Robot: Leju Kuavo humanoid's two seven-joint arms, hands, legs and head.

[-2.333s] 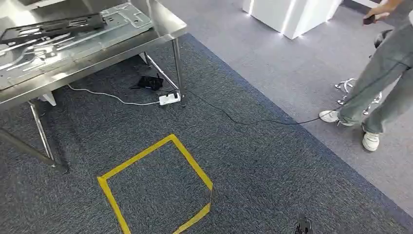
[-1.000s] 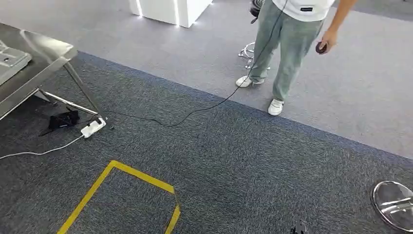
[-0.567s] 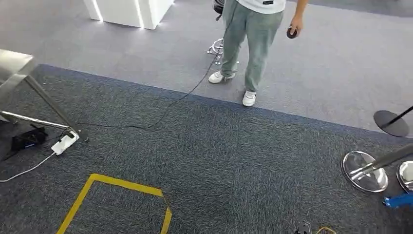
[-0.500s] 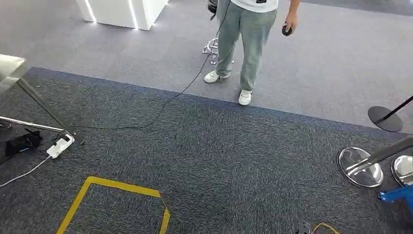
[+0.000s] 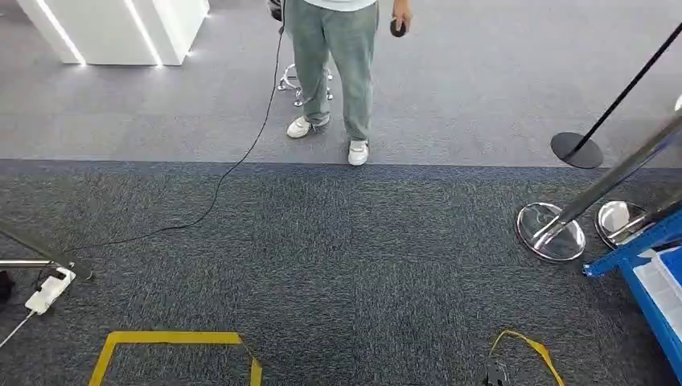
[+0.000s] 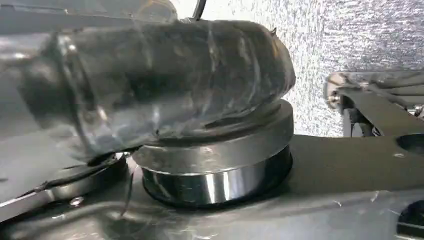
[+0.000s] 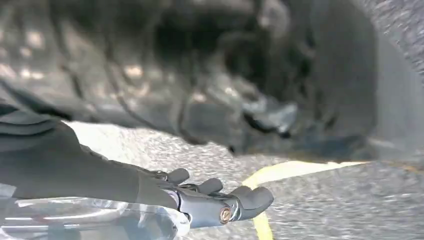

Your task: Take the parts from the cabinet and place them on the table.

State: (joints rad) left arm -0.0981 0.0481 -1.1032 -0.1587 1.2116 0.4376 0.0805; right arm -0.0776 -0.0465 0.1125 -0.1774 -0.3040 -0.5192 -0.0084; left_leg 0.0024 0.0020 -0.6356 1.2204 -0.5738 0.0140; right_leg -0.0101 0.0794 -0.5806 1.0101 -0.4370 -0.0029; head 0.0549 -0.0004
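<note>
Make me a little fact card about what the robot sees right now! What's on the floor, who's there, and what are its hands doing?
floor: dark carpet, lighter grey carpet beyond
tape: yellow tape square near the bottom edge
person: person standing on the lighter carpet, holding a small dark object
cable: black cable across the floor
power strip: white power strip at left
posts: shiny post bases at right
blue item: blue rack at right edge
right hand: right hand hangs, holding nothing, fingers slightly curled

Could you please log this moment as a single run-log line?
right hand: empty, fingers apart | person: standing ahead | blue frame: right edge | yellow tape: floor, near
</note>
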